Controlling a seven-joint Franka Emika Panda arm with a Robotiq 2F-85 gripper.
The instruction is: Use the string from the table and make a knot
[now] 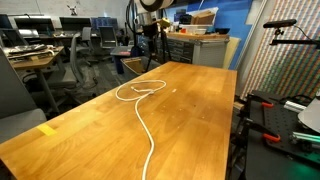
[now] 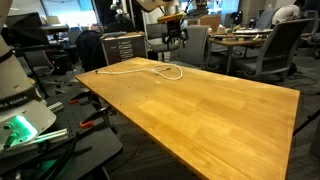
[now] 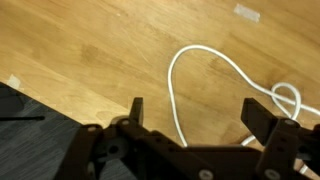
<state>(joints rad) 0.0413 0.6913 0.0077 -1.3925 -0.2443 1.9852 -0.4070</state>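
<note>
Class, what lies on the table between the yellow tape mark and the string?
Nothing: only bare table between the tape mark and the string, seen in an exterior view.

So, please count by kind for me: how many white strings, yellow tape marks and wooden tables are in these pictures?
White string: 1
Yellow tape mark: 1
Wooden table: 1
Total: 3

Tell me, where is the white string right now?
The string lies flat on the wooden table; in an exterior view its loops sit at the far end below the robot's open hand, and one tail runs toward the near edge.
</note>
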